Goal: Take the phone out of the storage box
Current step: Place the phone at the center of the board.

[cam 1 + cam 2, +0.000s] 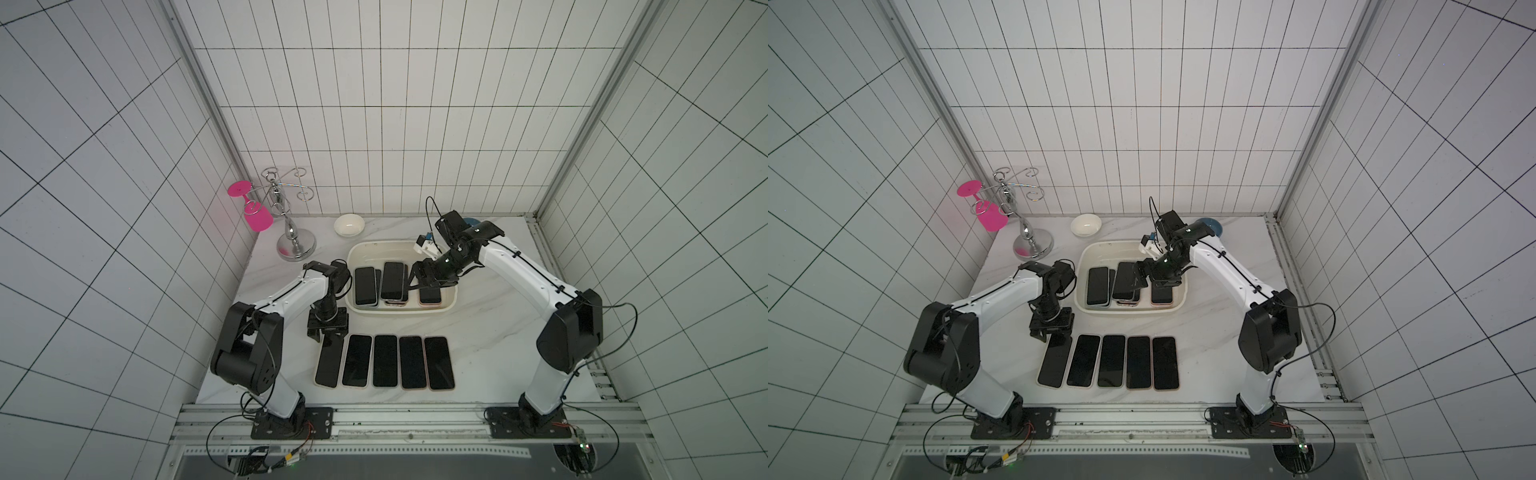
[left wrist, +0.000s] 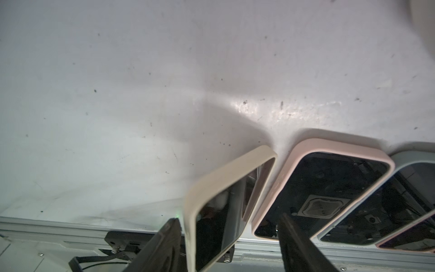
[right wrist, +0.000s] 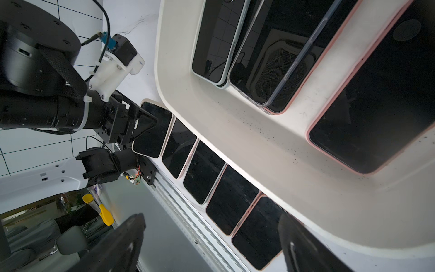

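Observation:
The cream-white storage box (image 1: 365,248) (image 1: 1096,249) sits mid-table and holds several dark-screened phones, among them a phone at its left (image 1: 365,286) and a pink-cased phone at its right (image 1: 430,296) (image 3: 376,106). My right gripper (image 1: 424,286) (image 3: 210,217) hangs open above the box's right part and holds nothing. My left gripper (image 1: 326,334) (image 2: 228,217) stands open over the far end of a cream-cased phone (image 1: 328,365) (image 2: 211,212). That phone lies slightly askew at the left end of a row on the table. It sits between the fingers (image 2: 169,235), with a gap to one of them.
Several more phones (image 1: 384,360) lie side by side in front of the box. At the back stand a white bowl (image 1: 349,225), a blue bowl (image 1: 1210,226) partly behind the right arm, and a metal rack (image 1: 291,232) with a pink glass (image 1: 257,218).

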